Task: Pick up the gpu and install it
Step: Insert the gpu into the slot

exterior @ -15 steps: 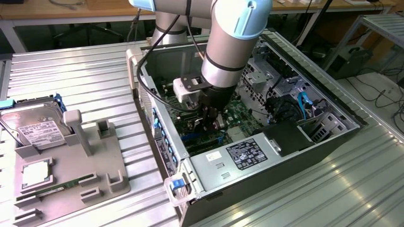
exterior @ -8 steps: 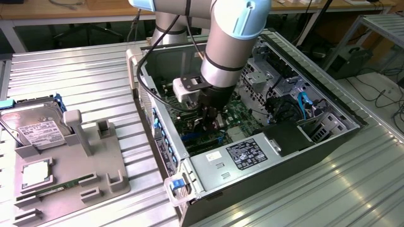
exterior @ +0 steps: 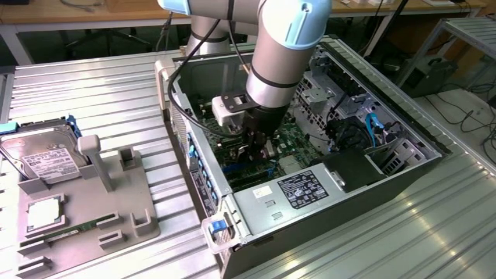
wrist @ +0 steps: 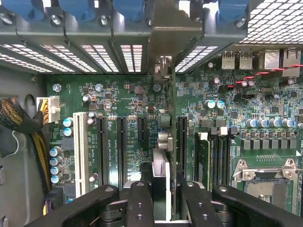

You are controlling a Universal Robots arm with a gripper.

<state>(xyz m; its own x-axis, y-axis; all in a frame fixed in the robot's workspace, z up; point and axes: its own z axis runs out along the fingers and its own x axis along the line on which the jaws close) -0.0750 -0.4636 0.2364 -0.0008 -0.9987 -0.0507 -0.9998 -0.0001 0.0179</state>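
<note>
Item: the gpu (wrist: 163, 142), seen edge-on at the centre of the wrist view, standing upright over the motherboard (wrist: 128, 99) with its metal bracket (wrist: 163, 66) reaching up to the rear slot openings (wrist: 132, 56).

Claw: your claw (wrist: 161, 198) sits at the lower centre of the wrist view, fingers (wrist: 139, 203) drawn in on either side of the card's upper edge, pinching it. In the exterior view you see the claw (exterior: 256, 152) low inside the computer case (exterior: 403, 125), at the centre of the frame.

Location of card: lined up along one long black expansion slot (wrist: 181, 142), or just beside it; you cannot tell from these views whether the edge connector is fully in the slot or only resting on it.

Done, by your reading: pick-up complete; the card is off the grey parts holder (exterior: 116, 215) at lower left of the exterior view, on the table (exterior: 101, 99), and carried into the case.

Remaining, by your reading: seating looks underway or near its end; the card is not yet let go.

Left behind: on the holder, the silver hard drive (exterior: 43, 154) with white label and the green memory stick (exterior: 74, 226) lie untouched.

Neighbours: white slot (wrist: 80, 151) and other black slots (wrist: 102, 146) stand vacant.
</note>
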